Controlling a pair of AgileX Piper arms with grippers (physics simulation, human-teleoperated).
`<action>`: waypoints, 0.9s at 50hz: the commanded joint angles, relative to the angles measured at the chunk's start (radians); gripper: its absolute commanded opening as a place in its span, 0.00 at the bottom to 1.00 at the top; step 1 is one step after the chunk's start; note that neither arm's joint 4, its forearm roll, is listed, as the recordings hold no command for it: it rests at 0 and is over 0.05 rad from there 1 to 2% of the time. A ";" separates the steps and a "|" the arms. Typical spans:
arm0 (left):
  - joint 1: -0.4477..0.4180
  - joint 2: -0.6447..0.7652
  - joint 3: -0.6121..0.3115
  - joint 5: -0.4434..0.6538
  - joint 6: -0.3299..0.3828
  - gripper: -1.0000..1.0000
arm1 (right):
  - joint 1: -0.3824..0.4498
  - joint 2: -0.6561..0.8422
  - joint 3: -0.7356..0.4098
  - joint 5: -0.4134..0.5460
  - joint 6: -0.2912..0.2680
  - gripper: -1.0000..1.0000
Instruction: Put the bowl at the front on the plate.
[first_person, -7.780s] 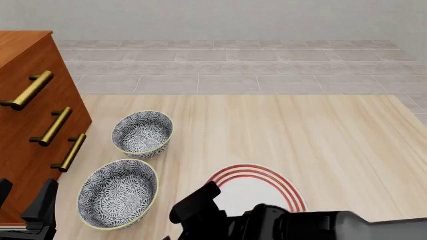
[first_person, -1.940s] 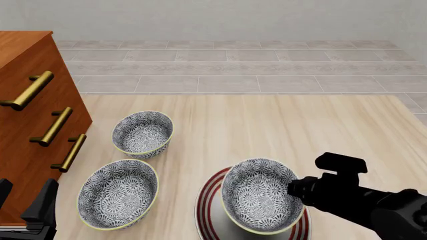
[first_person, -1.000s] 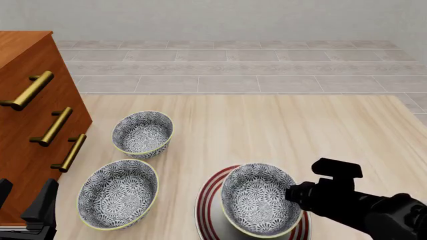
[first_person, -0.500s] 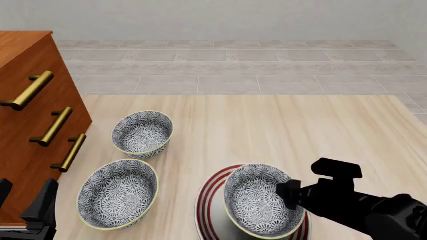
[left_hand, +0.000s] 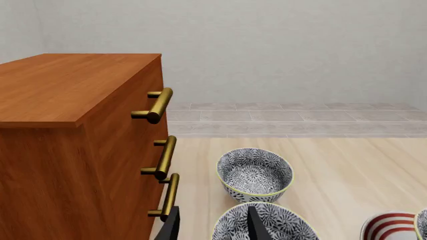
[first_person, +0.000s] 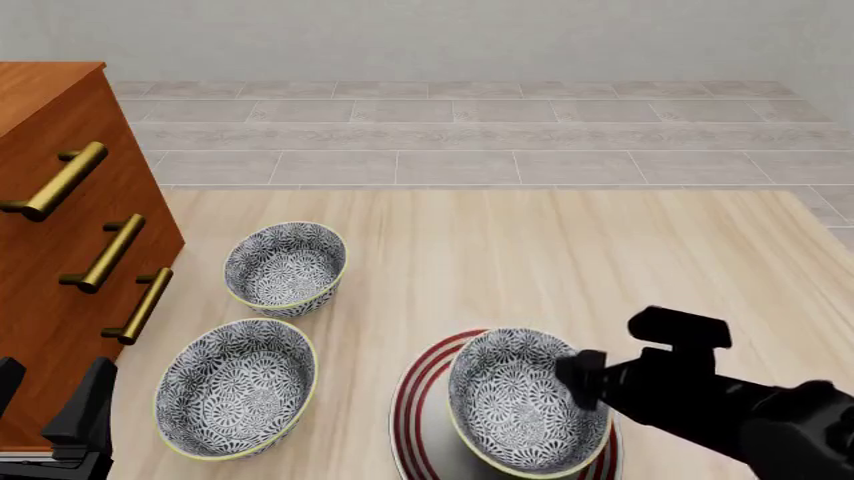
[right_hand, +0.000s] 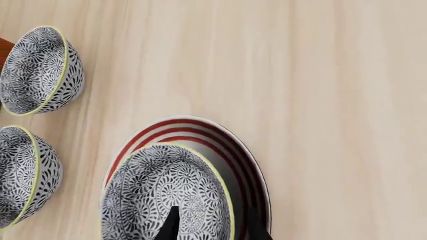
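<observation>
**Mia:** What does the left wrist view show?

**Ben:** The left jaws are wide apart and hold nothing. They hang low at the near left of the table (left_hand: 347, 165), by the wooden drawers (left_hand: 73, 125). Two other bowls (left_hand: 255, 172) sit in front of them, one nearer and one farther. At the right edge you can just see a bit of the plate (left_hand: 387, 225). I think this arm should just stay put.

**Mia:** And from the front?

**Ben:** The bowl (first_person: 523, 400) sits on the plate, near the middle of the table and close to us. It is a little to the right of the plate's middle, so more red rings show on the left. The right jaws are at the bowl's right side. One dark finger (first_person: 582, 380) is down inside the bowl.

**Mia:** Are those jaws holding the bowl?

**Ben:** Look at the right wrist view. The jaws are wide. One finger is inside the bowl and one is outside, over the plate. The yellow rim runs between them, and I see a gap on both sides.

**Mia:** So what is the good way to finish?

**Ben:** I think the right arm should go straight up first. If it goes sideways, a finger could bump the rim and push the bowl off. Go slowly, then pull away.
</observation>
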 joint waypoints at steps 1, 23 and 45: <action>0.000 0.000 0.000 0.000 0.000 1.00 | -0.014 -0.024 -0.031 0.038 -0.016 1.00; 0.000 0.000 0.000 0.000 0.000 1.00 | -0.046 -0.077 -0.123 0.137 -0.063 1.00; 0.000 0.000 0.000 0.000 0.000 1.00 | -0.071 -0.109 -0.201 0.209 -0.102 1.00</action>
